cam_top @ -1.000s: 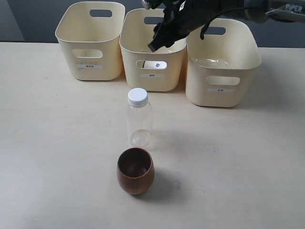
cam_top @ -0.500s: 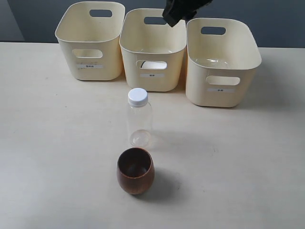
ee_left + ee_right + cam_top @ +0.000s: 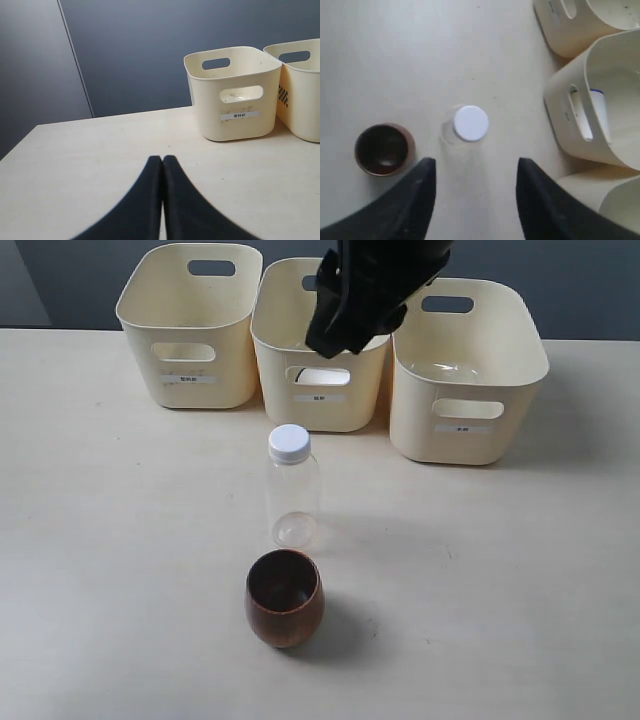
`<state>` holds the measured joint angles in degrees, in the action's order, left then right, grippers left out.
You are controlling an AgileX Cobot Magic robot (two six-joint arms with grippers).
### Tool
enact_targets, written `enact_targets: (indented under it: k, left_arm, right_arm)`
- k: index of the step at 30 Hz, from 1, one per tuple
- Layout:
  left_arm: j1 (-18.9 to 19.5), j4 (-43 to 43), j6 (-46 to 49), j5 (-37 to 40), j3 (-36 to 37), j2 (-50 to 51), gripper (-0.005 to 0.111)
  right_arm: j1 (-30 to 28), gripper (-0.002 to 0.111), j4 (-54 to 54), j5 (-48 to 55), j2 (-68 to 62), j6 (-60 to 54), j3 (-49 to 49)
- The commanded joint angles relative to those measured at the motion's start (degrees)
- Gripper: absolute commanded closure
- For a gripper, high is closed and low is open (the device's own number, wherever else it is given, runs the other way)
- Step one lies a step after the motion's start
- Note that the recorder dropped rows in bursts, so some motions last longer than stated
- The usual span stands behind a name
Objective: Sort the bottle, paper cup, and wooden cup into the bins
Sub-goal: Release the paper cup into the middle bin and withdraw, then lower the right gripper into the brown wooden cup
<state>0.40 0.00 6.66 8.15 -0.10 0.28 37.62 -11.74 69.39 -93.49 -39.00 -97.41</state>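
A pale beige, matte table (image 3: 120,570) fills most of the scene, its surface smooth with faint specks. Behind its far edge stands a dark blue-grey wall (image 3: 150,45), with a lighter grey panel (image 3: 35,65) beside it.

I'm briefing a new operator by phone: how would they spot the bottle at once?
Start at the row of three cream bins at the table's far side. Before the middle bin stands the bottle, upright, with the wooden cup just nearer. It is the clear, taller one with a white cap; the cup is brown and rounded.
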Motion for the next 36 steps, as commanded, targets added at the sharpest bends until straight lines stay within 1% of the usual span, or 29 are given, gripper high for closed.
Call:
enact_targets:
  k: [1, 8, 13, 25, 28, 36]
  left_arm:
    - [0.03, 0.00, -0.10, -0.40, 0.10, -0.28, 0.107]
    - [0.03, 0.00, -0.10, -0.40, 0.10, -0.28, 0.107]
    - [0.03, 0.00, -0.10, -0.40, 0.10, -0.28, 0.107]
    - [0.03, 0.00, -0.10, -0.40, 0.10, -0.28, 0.107]
    - [0.03, 0.00, -0.10, -0.40, 0.10, -0.28, 0.107]
    - [0.03, 0.00, -0.10, -0.40, 0.10, -0.28, 0.107]
  right_arm:
    - [3.17, 0.060, -0.47, 0.57, 0.63, 1.49, 0.23]
    - [7.60, 0.060, -0.78, 0.57, 0.63, 1.62, 0.73]
    - [9.61, 0.060, -0.33, 0.57, 0.63, 1.51, 4.88]
    - [9.76, 0.060, -0.58, 0.57, 0.63, 0.93, 15.60]
    - [9.76, 0.060, -1.94, -1.05, 0.63, -0.81, 17.67]
    - [9.76, 0.060, -2.89, -3.94, -2.42, -2.25, 19.39]
